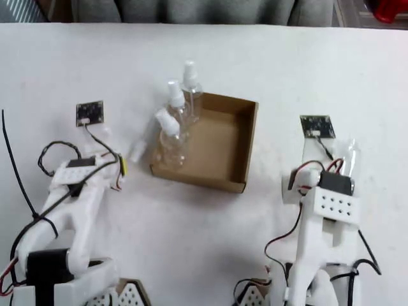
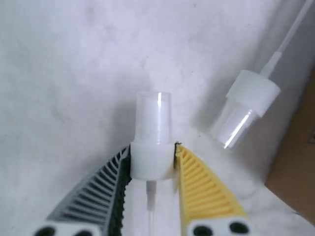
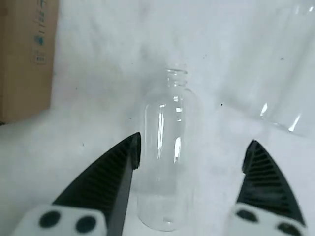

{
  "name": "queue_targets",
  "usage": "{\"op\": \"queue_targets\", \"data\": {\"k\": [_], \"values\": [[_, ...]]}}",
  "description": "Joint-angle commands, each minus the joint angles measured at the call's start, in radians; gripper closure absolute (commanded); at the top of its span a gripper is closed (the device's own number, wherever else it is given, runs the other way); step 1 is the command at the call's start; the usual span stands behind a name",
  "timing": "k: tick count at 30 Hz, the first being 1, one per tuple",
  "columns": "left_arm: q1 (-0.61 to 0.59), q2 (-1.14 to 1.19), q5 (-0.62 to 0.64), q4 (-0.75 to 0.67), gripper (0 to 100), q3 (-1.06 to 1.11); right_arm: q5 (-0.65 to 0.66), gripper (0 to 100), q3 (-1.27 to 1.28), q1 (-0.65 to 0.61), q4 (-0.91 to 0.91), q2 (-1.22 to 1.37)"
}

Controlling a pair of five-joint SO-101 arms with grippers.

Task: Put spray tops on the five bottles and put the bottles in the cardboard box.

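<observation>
My left gripper [image 2: 152, 153] is shut on the collar of a white spray top [image 2: 153, 129], its tube running back between the fingers. A second spray top [image 2: 242, 110] lies loose on the table close by, beside the cardboard box [image 1: 217, 143]. Three clear bottles with spray tops [image 1: 173, 124] stand upright along the box's left side. My right gripper [image 3: 194, 145] is open and low over the table. An uncapped clear bottle [image 3: 169, 147] lies between its fingers, neck pointing away. Another uncapped clear bottle [image 3: 290, 73] lies just beyond it.
The box's brown wall [image 3: 27, 54] stands off to one side of the right gripper. Two small black boards [image 1: 90, 113] [image 1: 317, 126] with wires are mounted on the arms, one at each wrist. A loose black cable [image 1: 16, 166] trails at the left edge.
</observation>
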Motion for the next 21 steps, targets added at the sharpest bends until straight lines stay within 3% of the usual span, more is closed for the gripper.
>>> {"op": "queue_targets", "data": {"k": [1, 12, 21], "values": [[0.001, -0.048, -0.009, -0.025, 98, 0.003, 0.008, 70.2, -0.098, -0.001, 0.028, -0.001], [0.007, -0.048, -0.003, -0.025, 98, 0.000, 0.005, 84.1, -0.209, -0.090, 0.262, -0.008], [0.035, -0.048, -0.005, -0.025, 98, -0.003, -0.044, 74.5, -0.203, 0.018, 0.211, 0.004]]}}
